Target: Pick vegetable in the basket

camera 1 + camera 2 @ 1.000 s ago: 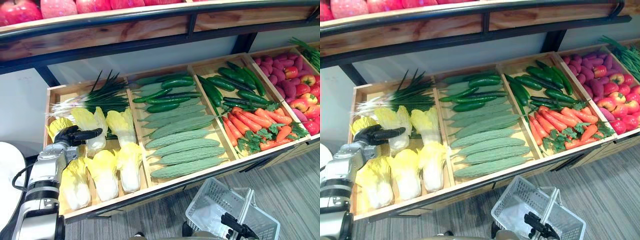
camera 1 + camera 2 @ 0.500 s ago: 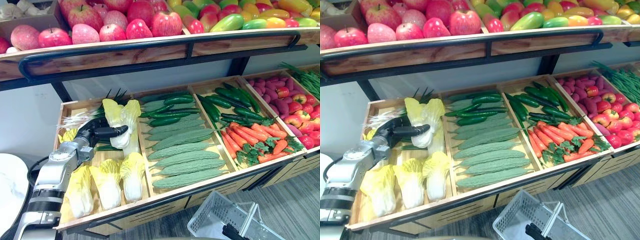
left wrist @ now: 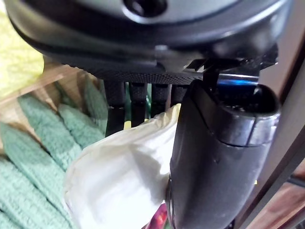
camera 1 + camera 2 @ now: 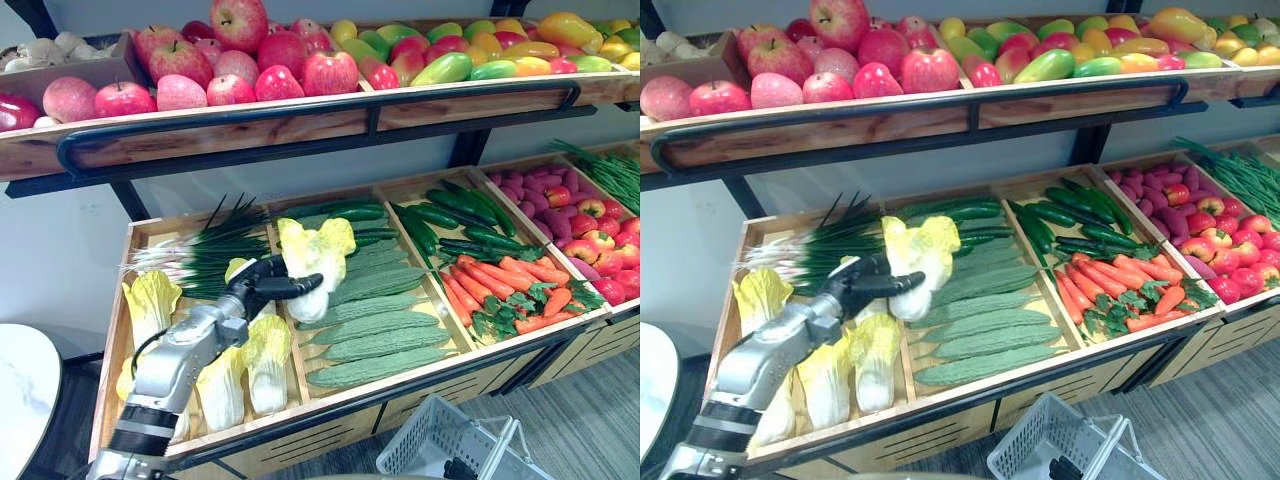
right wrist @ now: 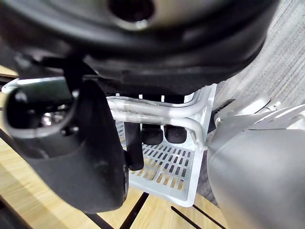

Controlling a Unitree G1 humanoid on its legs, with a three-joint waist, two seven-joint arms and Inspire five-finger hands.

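Left hand [image 4: 257, 289] clasps cabbage [image 4: 311, 258]; right hand [image 5: 82, 155] holds basket [image 5: 167, 165].

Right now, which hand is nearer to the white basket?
Right. The right hand is curled round the white basket by its handle; the left hand holds a napa cabbage up over the bitter gourds.

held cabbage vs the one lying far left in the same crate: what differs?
The held cabbage is up in the air above the crate; the far-left cabbage lies flat on its floor. The left hand curls fingers and thumb round the held cabbage; nothing touches the far-left cabbage. Both have a pale stalk and yellow-green leaves.
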